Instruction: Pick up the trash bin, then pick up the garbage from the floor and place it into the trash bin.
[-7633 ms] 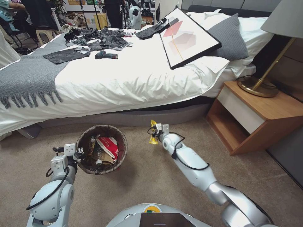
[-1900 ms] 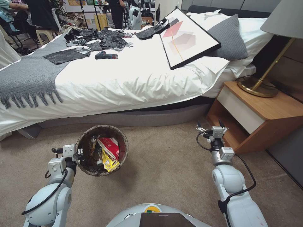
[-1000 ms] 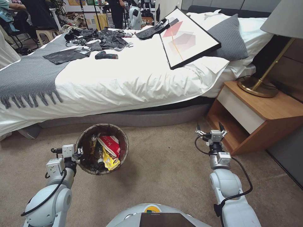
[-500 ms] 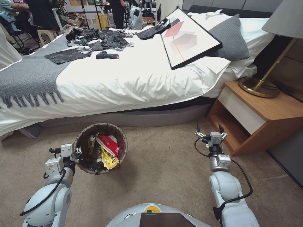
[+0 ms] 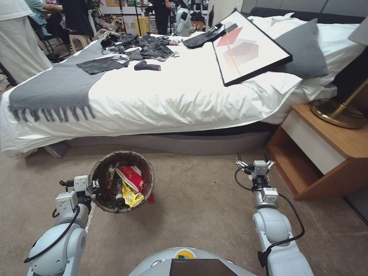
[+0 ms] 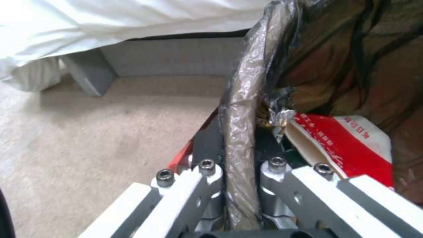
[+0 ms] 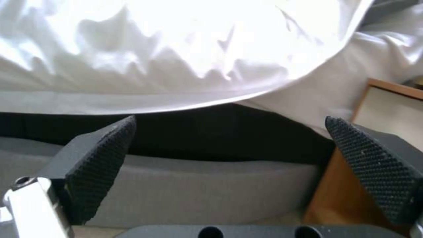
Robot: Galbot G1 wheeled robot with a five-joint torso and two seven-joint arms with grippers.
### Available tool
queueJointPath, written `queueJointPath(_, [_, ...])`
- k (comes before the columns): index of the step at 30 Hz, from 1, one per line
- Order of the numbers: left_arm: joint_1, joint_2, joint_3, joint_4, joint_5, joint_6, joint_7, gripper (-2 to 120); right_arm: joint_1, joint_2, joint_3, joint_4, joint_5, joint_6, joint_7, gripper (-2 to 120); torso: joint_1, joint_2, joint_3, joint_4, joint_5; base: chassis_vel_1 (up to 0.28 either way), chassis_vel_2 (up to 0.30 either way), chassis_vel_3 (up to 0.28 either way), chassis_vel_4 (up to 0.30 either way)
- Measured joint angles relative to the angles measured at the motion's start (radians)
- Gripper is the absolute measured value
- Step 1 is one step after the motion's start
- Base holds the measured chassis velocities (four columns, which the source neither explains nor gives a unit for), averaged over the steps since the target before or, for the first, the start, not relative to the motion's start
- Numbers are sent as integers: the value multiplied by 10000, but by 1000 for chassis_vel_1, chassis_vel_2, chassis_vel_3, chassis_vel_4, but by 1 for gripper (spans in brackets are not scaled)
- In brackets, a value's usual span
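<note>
The trash bin [image 5: 122, 180] hangs just above the carpet near the bed [image 5: 172, 92], wrappers [image 5: 132, 180] inside. The left gripper [image 5: 93, 186] is clamped on its bag-covered rim. The right gripper [image 5: 251, 161], fingers spread and empty, hovers near the nightstand [image 5: 326, 153]. A small red piece of litter seems left on the floor just right of the bin, so keep the bin level while picking it up.

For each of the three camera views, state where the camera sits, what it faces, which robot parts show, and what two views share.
Head: high, looking down at carpet and bed; both arms, left gripper, right gripper.
Left wrist: behind its fingers, clamped on the trash bin rim.
Right wrist: between open pads, facing the bed base.
Shared: head and left wrist both show the bin's red wrapper.
</note>
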Motion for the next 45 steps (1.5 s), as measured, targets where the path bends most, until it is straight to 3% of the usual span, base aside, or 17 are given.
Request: queueJointPath(45, [-43,-44,37,126,210,-11,53,4,101,-58,-44,-281,-121,110,26,100,0,0,0,-1,0,14,12,13,11])
